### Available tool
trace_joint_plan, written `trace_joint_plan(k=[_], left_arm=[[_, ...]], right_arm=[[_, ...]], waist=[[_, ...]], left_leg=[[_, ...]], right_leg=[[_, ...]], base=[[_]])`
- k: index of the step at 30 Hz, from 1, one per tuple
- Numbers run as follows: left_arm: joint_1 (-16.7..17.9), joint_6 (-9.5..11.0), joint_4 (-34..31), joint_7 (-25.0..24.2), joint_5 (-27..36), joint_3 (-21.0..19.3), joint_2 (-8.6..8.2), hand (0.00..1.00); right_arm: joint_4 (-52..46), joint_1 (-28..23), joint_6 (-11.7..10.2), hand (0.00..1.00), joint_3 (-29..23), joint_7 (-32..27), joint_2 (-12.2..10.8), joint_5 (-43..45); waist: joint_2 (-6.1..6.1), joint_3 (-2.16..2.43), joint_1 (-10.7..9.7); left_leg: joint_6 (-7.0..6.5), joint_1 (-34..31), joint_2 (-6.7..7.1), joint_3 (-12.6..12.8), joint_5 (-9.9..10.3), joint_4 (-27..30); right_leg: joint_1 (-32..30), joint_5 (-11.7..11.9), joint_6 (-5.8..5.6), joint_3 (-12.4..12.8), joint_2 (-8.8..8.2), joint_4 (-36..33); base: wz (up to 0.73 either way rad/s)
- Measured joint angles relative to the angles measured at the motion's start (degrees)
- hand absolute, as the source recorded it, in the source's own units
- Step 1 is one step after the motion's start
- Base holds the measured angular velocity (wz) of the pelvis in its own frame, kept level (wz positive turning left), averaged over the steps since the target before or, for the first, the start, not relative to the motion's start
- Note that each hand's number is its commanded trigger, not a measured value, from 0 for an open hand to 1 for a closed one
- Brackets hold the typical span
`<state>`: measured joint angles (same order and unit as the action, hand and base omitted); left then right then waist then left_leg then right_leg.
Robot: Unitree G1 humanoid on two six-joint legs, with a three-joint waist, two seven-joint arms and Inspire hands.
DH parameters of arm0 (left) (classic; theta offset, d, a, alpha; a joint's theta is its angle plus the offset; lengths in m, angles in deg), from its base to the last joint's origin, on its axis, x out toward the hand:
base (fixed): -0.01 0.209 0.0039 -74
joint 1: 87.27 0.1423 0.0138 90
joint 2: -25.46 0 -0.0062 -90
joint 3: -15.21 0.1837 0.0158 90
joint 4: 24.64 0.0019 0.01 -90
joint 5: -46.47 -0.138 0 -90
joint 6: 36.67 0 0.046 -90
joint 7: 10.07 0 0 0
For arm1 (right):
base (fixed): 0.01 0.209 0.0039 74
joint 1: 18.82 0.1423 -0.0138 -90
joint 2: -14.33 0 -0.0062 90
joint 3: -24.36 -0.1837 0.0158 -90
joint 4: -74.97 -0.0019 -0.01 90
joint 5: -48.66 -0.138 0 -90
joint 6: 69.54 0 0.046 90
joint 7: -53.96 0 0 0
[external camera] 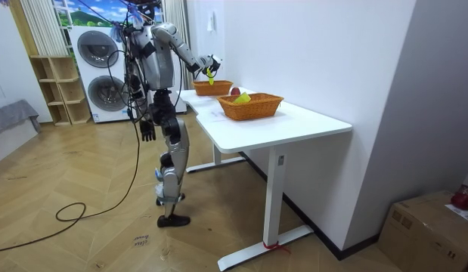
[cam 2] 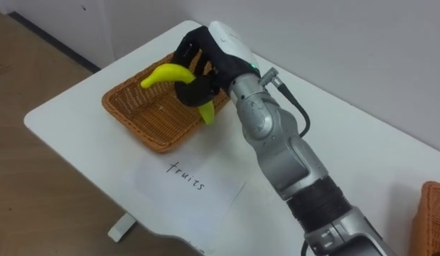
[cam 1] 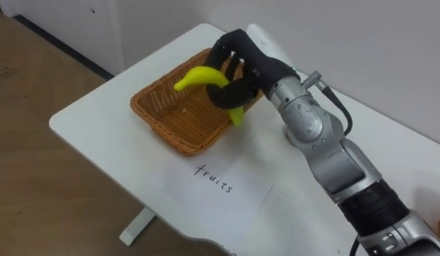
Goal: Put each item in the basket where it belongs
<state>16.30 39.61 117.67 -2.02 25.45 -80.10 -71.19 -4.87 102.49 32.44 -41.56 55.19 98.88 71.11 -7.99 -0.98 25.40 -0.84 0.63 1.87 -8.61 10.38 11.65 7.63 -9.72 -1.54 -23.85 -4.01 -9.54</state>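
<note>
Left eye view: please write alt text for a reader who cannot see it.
The robot's right hand holds a banana above a wicker basket on a white table. A paper with handwriting lies beside the basket.

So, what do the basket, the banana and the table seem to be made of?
Basket: woven wicker or rattan, brown and matt; the crossing strands show along its rim. Banana, held in the right hand: probably plastic, because its yellow skin is very even and slightly shiny, though real fruit is possible. Table: smooth white board, likely laminate, with a faint sheen.
</note>
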Motion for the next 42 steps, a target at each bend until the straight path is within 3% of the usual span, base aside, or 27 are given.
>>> trace_joint_plan(k=[13,28,37,42], left_arm=[[-0.12,-0.06,-0.12,-0.78,-1.18,0.01,0.04,0.00],[-0.22,-0.11,0.47,-0.86,-1.06,-0.05,0.11,0.00],[-0.39,-0.04,0.69,-0.84,-1.02,-0.16,0.30,0.00],[-0.65,0.03,0.75,-0.84,-1.03,-0.21,0.30,0.00]], right_arm=[[0.45,0.02,0.11,1.00,0.10,-0.60,0.00,0.38],[-1.65,2.08,0.62,1.00,0.10,-1.12,0.03,1.20],[-4.85,3.12,0.60,1.00,0.93,-1.03,-0.17,2.76],[-4.85,3.18,0.60,1.00,1.46,-1.03,-0.90,2.76]], waist=[[-0.41,0.26,0.07],[-0.33,0.22,-0.07],[-1.18,0.82,0.05],[-1.32,0.82,0.02]], left_leg=[[0.01,-0.06,0.00,0.00,-0.01,-0.01],[0.03,-0.60,0.04,-0.26,-0.02,0.07],[-0.01,-0.34,0.02,-0.28,-0.08,0.05],[-0.01,-0.19,0.04,-0.34,-0.07,-0.25]], right_leg=[[-0.04,0.00,0.00,-0.03,-0.01,-0.01],[-0.49,0.00,0.00,-0.34,0.01,0.01],[-0.46,-0.04,-0.06,0.03,-0.02,0.00],[-0.14,-0.05,-0.07,0.03,-0.02,-0.02]], base=[[0.00],[0.00],[0.00],[0.00]])
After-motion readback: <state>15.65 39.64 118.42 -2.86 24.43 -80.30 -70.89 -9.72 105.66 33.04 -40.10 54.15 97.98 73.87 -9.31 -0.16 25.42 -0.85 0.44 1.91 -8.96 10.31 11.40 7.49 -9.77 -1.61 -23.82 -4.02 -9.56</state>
